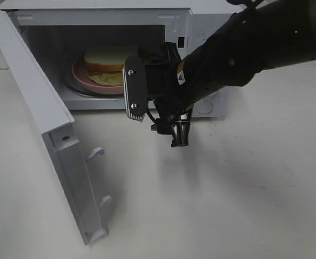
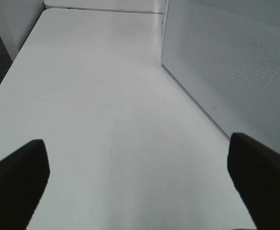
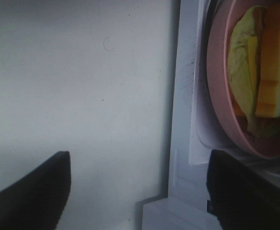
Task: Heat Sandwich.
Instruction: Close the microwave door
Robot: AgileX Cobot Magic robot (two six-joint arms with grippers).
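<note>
Since the sandwich on its pink plate already sits inside the microwave, right fingers and left fingers hang open, empty. The door is next, I reckon.

sandwich end hidden behind right pincer, pink plate cropped at edge

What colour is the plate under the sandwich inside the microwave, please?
Pink. The plate shows best in the right wrist view.

Lab test setup: plain white table, a microwave, a black robot arm.
</note>
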